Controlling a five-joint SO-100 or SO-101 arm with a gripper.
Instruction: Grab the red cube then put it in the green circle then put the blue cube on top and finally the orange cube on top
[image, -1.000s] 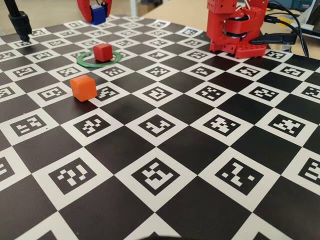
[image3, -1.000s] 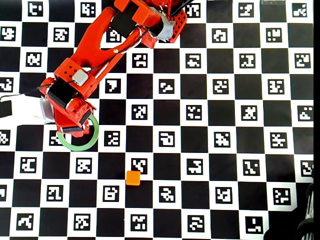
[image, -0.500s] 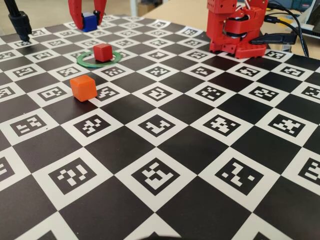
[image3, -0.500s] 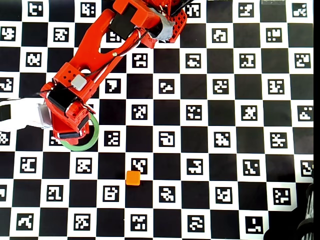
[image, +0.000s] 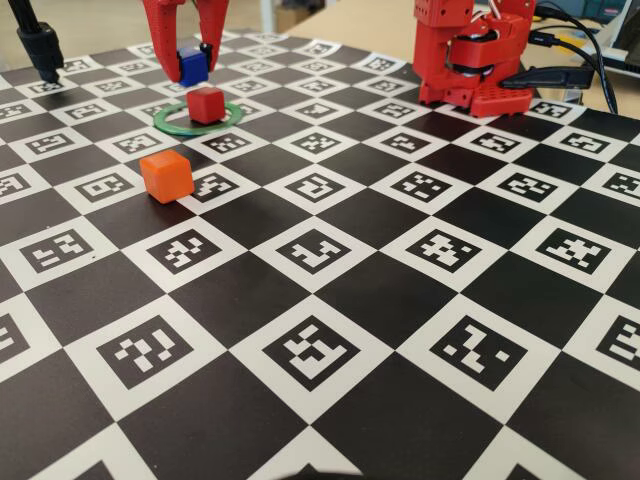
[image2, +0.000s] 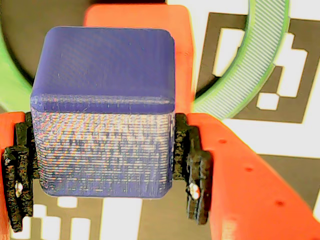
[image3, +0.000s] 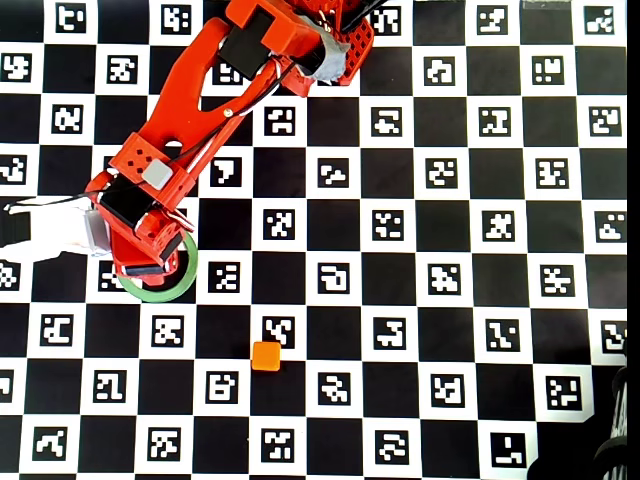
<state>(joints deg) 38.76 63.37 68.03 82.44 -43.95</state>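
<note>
Fixed view: low, near board's front edge, looks across checkered board (image: 330, 330) twd arm base (image: 470, 60) at far side.
Overhead view: straight down, far, whole board (image3: 400, 340).
Wrist view: v. close, down past blue cube (image2: 102, 110).
Shared: green circle (image: 170, 125) in all 3; orange cube (image3: 265, 356) in fixed + overhead.

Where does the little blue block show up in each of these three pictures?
Fixed view: the blue cube is top left, held in the gripper just above the red cube.
Wrist view: it fills the middle, between the black pads.
Overhead view: not visible; the arm covers it.
Shared landmark: the green circle.
</note>
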